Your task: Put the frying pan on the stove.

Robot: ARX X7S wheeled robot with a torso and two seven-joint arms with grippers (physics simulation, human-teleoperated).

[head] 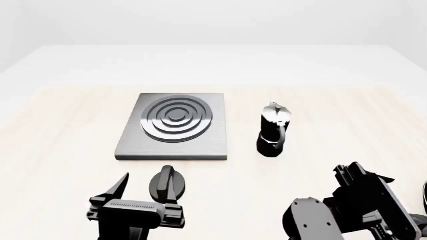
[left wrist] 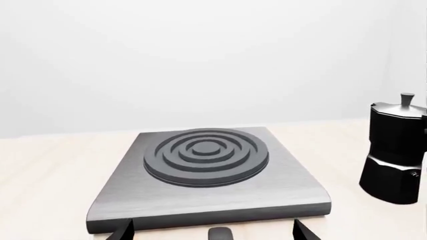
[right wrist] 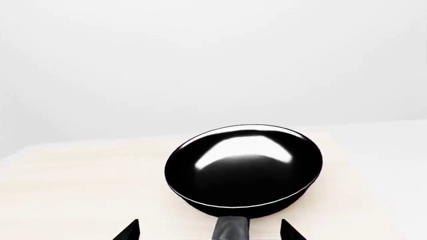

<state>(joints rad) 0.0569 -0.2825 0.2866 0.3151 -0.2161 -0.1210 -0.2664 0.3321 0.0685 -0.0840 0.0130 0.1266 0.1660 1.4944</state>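
right gripper (right wrist: 210, 231) jaws spread, straddling frying pan (right wrist: 243, 169) handle, ungrasped | left gripper (head: 147, 192) open, empty | stove (head: 175, 125) bare

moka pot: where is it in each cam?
Head view: moka pot stands right of the stove, centre frame.
Left wrist view: at the right edge, partly cut off.
Right wrist view: not in it; only the frying pan shows.
Shared landmark: the stove, head and left wrist views.
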